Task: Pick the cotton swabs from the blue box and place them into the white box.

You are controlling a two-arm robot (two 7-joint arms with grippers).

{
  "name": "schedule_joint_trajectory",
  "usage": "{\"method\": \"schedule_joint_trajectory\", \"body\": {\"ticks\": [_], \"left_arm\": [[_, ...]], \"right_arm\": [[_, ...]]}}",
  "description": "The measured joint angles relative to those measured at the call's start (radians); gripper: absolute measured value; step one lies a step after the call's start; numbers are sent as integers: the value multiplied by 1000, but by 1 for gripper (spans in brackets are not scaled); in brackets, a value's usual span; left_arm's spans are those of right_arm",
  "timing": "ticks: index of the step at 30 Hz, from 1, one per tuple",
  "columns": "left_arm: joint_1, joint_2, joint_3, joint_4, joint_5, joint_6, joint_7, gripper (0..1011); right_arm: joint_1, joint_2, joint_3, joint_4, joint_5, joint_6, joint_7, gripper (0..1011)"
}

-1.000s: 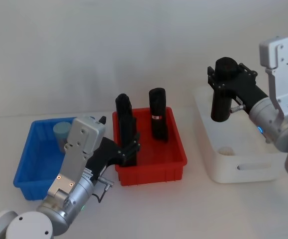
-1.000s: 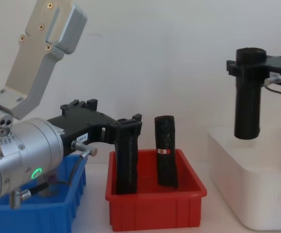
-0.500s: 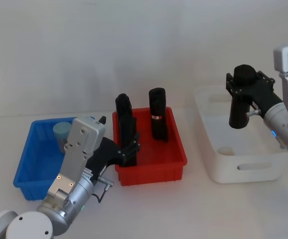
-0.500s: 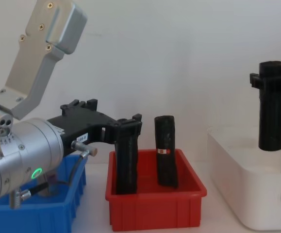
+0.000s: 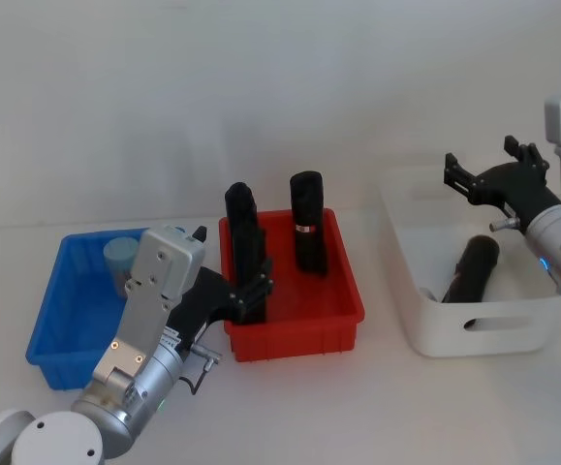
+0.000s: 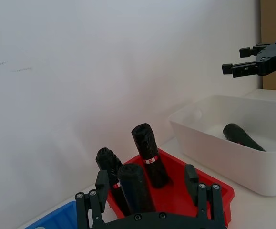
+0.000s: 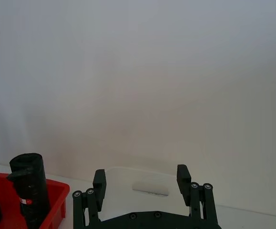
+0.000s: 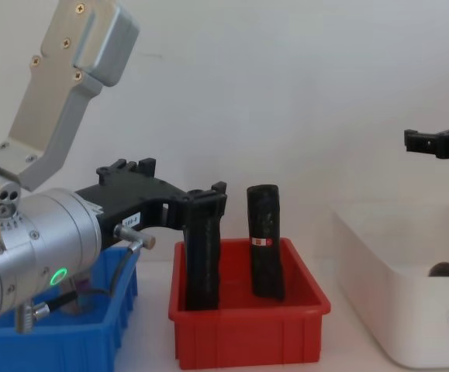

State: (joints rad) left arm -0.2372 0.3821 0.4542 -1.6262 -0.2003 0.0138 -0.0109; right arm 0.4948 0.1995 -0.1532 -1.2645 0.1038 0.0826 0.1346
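Observation:
One cotton swabs jar with a pale blue lid stands in the back of the blue box at the left. My left gripper hangs open between the blue box and the red bin, fingers spread in the left wrist view. My right gripper is open and empty above the white box at the right, and its spread fingers frame the box's far rim. A black roll lies tilted inside the white box.
A red bin sits between the two boxes and holds upright black rolls. One roll stands just beyond my left gripper. A plain wall runs behind the table.
My right gripper carried the black roll rightward over the white box, then opened. The roll dropped and now lies in the box. The left arm has not moved.

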Motion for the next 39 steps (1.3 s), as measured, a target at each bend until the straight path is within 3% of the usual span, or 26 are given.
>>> {"method": "schedule_joint_trajectory", "body": {"ticks": [4,39], "left_arm": [[0,0,0,0,0,0,0,1000],[0,0,0,0,0,0,0,1000]], "right_arm": [[0,1,1,2,1,0,-1,1000],[-6,2,3,-2,-2,-17,6,1002]]}}
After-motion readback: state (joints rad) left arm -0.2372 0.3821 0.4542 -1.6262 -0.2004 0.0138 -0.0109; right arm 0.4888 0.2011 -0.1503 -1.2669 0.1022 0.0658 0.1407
